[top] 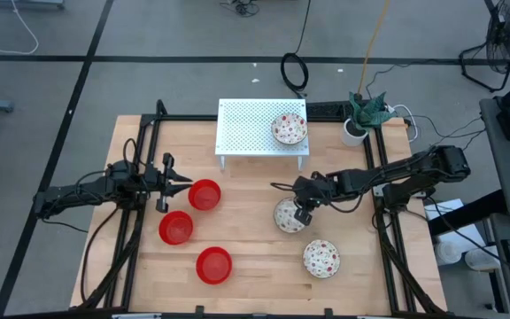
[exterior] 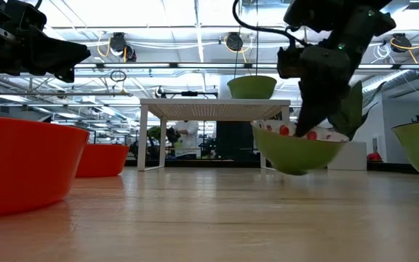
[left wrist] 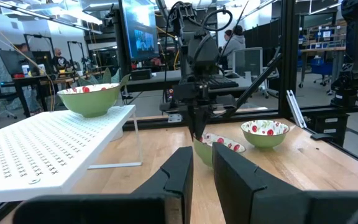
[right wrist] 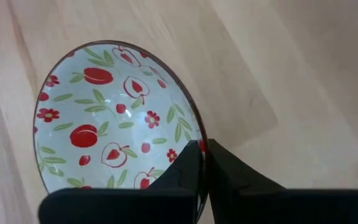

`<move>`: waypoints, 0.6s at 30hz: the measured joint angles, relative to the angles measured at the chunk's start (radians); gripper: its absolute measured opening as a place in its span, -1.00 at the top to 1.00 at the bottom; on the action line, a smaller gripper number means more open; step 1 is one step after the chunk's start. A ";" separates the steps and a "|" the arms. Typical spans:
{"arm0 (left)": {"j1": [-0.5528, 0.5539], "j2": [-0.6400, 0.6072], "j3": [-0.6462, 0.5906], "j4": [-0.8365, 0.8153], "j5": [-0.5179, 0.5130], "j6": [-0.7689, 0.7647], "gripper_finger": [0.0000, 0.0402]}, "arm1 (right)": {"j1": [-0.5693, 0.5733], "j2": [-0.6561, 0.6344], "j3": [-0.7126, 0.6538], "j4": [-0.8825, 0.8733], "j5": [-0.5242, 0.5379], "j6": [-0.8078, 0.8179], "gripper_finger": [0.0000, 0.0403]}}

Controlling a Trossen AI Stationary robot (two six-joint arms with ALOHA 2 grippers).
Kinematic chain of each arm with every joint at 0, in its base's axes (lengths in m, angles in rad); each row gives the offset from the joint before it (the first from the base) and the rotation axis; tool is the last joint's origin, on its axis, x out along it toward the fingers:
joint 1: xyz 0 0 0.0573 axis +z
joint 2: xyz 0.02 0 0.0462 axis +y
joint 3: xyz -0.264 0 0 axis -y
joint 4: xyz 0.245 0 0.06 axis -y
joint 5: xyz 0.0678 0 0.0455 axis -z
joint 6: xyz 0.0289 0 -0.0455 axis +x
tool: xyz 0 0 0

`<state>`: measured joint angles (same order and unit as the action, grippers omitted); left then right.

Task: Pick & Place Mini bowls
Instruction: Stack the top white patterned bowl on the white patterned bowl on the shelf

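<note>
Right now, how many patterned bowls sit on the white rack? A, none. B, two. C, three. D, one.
D: only one patterned bowl sits on the rack; of the other two, one is on the table and one is held just above it, pinched at its rim by the right hand.

- From overhead I get even, bright light on the table (top: pixel 255 266); shadows under the bowls are soft and short.
- At table height, ceiling lights (exterior: pixel 195 14) blow out white, so the arms read as dark silhouettes.
- The nearest red bowl (exterior: pixel 20 164) is blurred, and the wood right in front of the lens is soft too.
- My right wrist camera shows a faint sheen inside the patterned bowl (right wrist: pixel 114 118); the fingers (right wrist: pixel 222 171) at the edge are near-black and out of focus.
</note>
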<state>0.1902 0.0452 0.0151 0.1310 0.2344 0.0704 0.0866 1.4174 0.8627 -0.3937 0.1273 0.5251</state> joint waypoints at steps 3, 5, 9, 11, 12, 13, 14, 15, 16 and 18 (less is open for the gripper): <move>0.000 0.000 0.000 0.000 0.000 0.000 0.68 | 0.000 0.000 0.000 0.043 0.013 -0.037 0.98; 0.000 0.000 0.000 0.000 0.000 0.000 0.68 | 0.000 0.000 0.000 0.069 0.015 -0.058 0.98; 0.000 0.000 0.000 0.000 0.000 0.000 0.68 | 0.000 0.000 0.000 0.109 0.033 -0.099 0.99; 0.000 0.000 0.000 0.000 0.000 0.000 0.68 | 0.000 0.000 -0.001 0.127 0.034 -0.121 0.99; 0.000 0.000 0.000 0.000 0.000 0.000 0.68 | 0.000 0.000 -0.006 0.152 0.035 -0.132 0.99; 0.000 0.000 0.000 0.000 0.000 0.000 0.68 | 0.000 0.000 -0.012 0.181 0.034 -0.147 0.99; 0.000 0.000 0.000 0.000 0.000 0.000 0.68 | 0.000 0.000 -0.021 0.216 0.034 -0.159 0.99; 0.000 0.000 0.000 0.000 0.000 0.000 0.68 | 0.000 0.000 -0.033 0.251 0.034 -0.173 0.99; 0.000 0.000 0.000 0.000 0.000 0.000 0.68 | 0.000 0.000 -0.046 0.288 0.033 -0.185 0.99; 0.000 0.000 0.000 0.000 0.000 0.000 0.68 | 0.000 0.000 -0.070 0.358 0.031 -0.206 0.99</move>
<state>0.1905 0.0456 0.0154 0.1310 0.2344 0.0704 0.0866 1.4170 0.7922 -0.0361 0.1585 0.3195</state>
